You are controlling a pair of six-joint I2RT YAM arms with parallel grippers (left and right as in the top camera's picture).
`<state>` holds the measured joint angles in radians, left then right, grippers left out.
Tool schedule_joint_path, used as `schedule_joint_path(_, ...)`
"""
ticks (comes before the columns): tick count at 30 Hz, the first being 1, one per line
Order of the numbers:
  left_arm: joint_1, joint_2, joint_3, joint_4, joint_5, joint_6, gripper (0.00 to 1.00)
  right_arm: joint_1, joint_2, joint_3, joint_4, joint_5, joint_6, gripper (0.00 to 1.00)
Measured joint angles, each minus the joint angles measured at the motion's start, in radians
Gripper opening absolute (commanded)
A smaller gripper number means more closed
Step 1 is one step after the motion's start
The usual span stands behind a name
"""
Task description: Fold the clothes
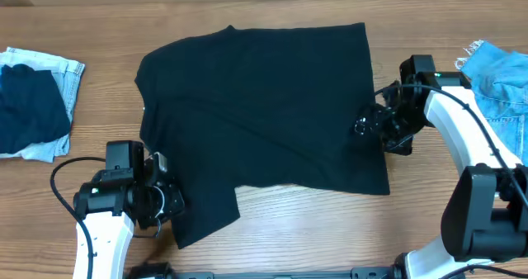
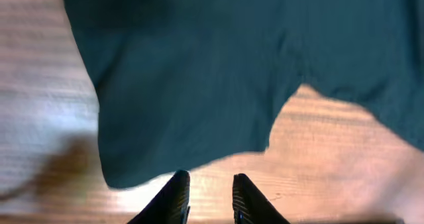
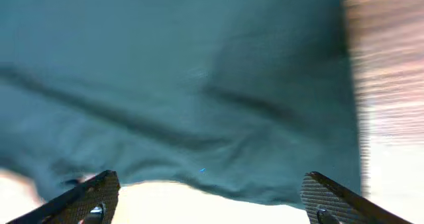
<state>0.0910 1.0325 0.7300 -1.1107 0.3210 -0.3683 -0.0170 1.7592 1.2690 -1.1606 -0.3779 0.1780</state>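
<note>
The clothes point(image 1: 264, 106) are a plain black shirt-like garment spread flat across the middle of the wooden table. Its lower-left flap reaches toward the front edge. My left gripper point(image 1: 165, 200) sits at that flap's left edge. In the left wrist view the dark cloth point(image 2: 199, 71) ends just ahead of the left gripper point(image 2: 211, 184), whose fingers stand a little apart with only bare wood between them. My right gripper point(image 1: 363, 124) is at the garment's right edge. In the right wrist view the right gripper point(image 3: 212, 191) is wide open, with the cloth's hem point(image 3: 199, 71) lying just beyond its fingertips.
A pile of pale denim with a dark blue cloth on top point(image 1: 33, 101) lies at the far left. A bright blue frayed denim piece point(image 1: 499, 73) lies at the far right, behind my right arm. Bare table point(image 1: 330, 221) shows along the front.
</note>
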Motion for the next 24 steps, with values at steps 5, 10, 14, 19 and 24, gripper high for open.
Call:
schedule_joint_path(5,-0.042,0.0,0.006,0.037,-0.074,0.0,0.26,0.061,0.0,0.0,0.023,-0.099,-0.072,0.9)
schedule_joint_path(10,-0.179,0.0,0.038,0.032,-0.173,-0.005,0.31,0.077,0.0,0.0,0.041,-0.121,-0.085,0.9)
schedule_joint_path(14,-0.229,0.0,0.053,0.008,-0.256,-0.103,0.36,0.077,0.0,0.0,0.035,-0.124,-0.087,0.91)
schedule_joint_path(19,-0.229,0.0,0.053,0.003,-0.317,-0.261,0.52,0.077,0.0,0.0,0.034,-0.124,-0.089,0.91)
schedule_joint_path(24,-0.188,0.025,0.05,0.024,-0.322,-0.336,0.52,0.077,0.0,0.0,0.023,-0.124,-0.091,0.92)
